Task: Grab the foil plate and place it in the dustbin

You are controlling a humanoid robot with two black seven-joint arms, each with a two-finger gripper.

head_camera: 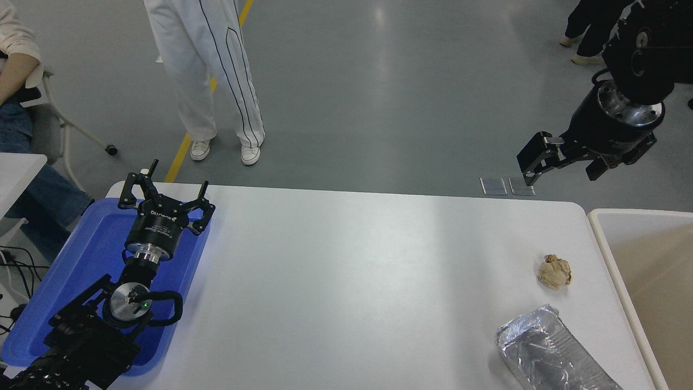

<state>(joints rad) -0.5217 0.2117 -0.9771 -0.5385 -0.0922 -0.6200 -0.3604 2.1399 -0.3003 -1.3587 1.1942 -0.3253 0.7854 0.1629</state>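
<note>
Plainly the foil plate (552,355) lies at the table's (346,281) near right corner, partly cut off by the bottom edge, with the dustbin (606,254) just beside it on the right and a paper ball (554,271) a little beyond it. By its look, thin crinkled aluminium, it should be very light, easily dented and apt to slide on the smooth top; a pinch on the raised rim, probably at the rounded far corner or a long side, looks the soundest hold, since the flat middle offers nothing to grip and a hard squeeze would crush it. The right gripper (563,161) hangs high past the table's far right corner, well apart from the plate, fingers spread wide and holding nothing, so the pick is not yet begun. The left gripper (165,197) sits parked over a blue tray (81,271) at the lower left, fingers likewise spread and empty. White lettering runs round the left gripper's body but is too small to read; no other writing shows on plate, bin or tray
</note>
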